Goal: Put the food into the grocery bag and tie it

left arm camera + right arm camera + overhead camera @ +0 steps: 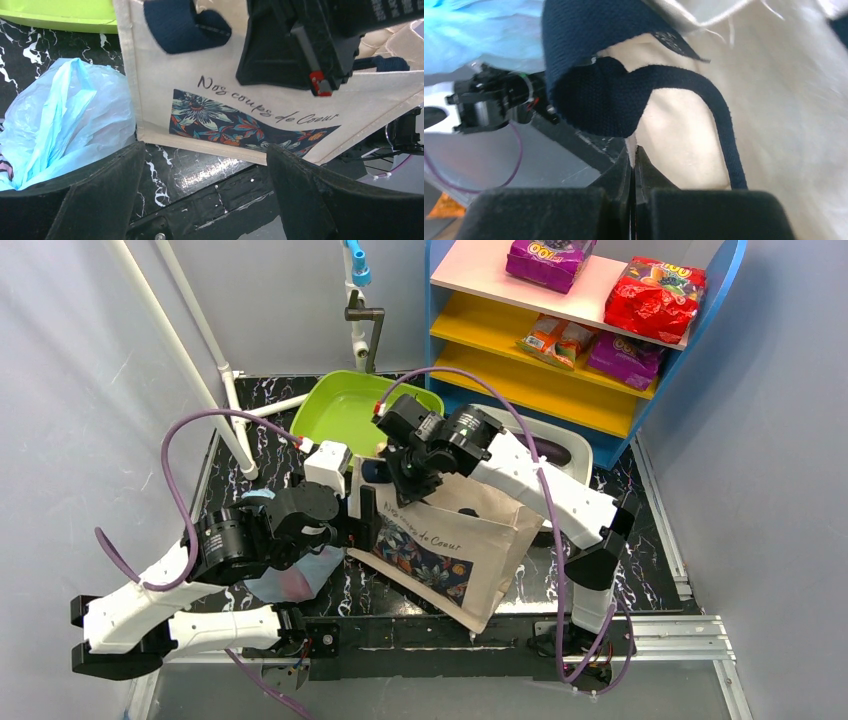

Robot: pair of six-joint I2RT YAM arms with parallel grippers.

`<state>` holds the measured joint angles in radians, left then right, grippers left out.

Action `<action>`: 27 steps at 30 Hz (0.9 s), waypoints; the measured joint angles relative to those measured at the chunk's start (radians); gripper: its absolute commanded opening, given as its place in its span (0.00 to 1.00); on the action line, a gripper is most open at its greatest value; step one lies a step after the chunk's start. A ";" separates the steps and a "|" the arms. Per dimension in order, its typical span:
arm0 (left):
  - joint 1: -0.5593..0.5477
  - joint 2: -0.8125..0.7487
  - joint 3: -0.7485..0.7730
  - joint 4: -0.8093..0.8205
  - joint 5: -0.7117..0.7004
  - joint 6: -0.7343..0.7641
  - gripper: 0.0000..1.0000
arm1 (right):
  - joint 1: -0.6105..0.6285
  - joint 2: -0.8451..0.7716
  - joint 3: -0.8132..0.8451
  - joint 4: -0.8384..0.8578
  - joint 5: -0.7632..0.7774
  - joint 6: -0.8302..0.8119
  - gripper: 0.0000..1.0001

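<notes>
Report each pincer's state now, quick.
Left pincer: open, holding nothing.
Right pincer: shut on the rim of the canvas tote.

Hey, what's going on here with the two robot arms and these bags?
The right gripper is shut on the top edge of the stiff beige canvas tote with navy handles. The left gripper hangs open, holding nothing, beside the crumpled light-blue plastic bag on the black marbled table. Neither arm is touching that bag.

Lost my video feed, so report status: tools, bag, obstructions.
Left tool open, empty. Right tool shut on canvas tote, near its handle. Blue bag crumpled on table, not held. That tote crowds it.
</notes>
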<state>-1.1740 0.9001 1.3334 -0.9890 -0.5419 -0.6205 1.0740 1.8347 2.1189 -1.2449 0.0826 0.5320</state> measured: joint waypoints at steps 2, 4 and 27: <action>0.000 -0.009 0.000 -0.015 -0.002 -0.003 0.90 | 0.013 0.009 0.000 0.031 -0.061 -0.012 0.10; 0.000 -0.015 0.000 -0.024 -0.002 -0.006 0.90 | 0.022 0.013 0.000 0.058 -0.125 -0.017 0.24; -0.001 -0.072 0.018 -0.204 0.016 -0.238 0.95 | 0.027 0.000 0.101 0.119 -0.391 -0.120 0.66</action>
<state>-1.1751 0.8276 1.3518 -1.1931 -0.5259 -0.8581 1.1007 1.8343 2.2200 -1.1263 -0.3088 0.4122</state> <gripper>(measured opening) 0.921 0.632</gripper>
